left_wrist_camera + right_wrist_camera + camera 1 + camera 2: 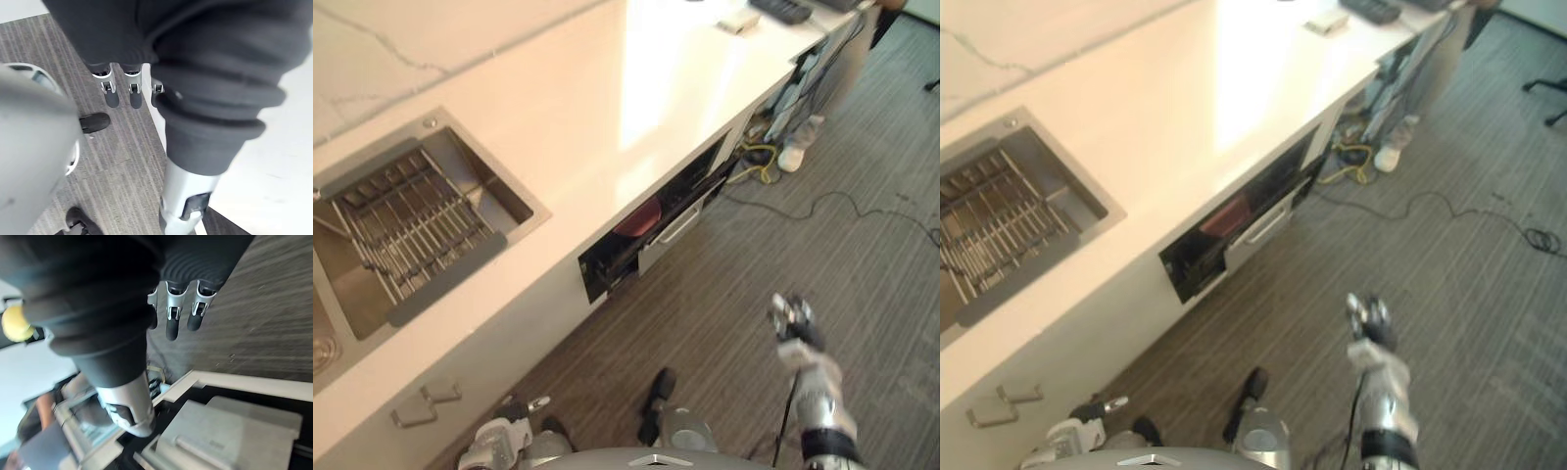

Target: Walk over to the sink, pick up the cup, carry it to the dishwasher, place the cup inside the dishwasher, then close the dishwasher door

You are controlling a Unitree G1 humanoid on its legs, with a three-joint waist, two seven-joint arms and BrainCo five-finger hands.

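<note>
The steel sink (534,217) is set in the white counter at the left, with a metal rack (411,230) lying in it. Under the counter the dishwasher (651,230) stands partly open, dark inside, with a red object (639,217) in the gap. My right hand (793,323) hangs over the floor to the right of the dishwasher, well clear of it. In its wrist view the fingers (178,313) are straight and hold nothing. My left hand (122,93) is low by the counter front, its fingers straight and empty too.
The white counter (607,108) runs from the left to the far right, with a dark device (781,10) at its far end. Cables (822,201) and a person's white shoe are on the striped floor near the counter's base. Cabinet handles (426,403) show below the sink.
</note>
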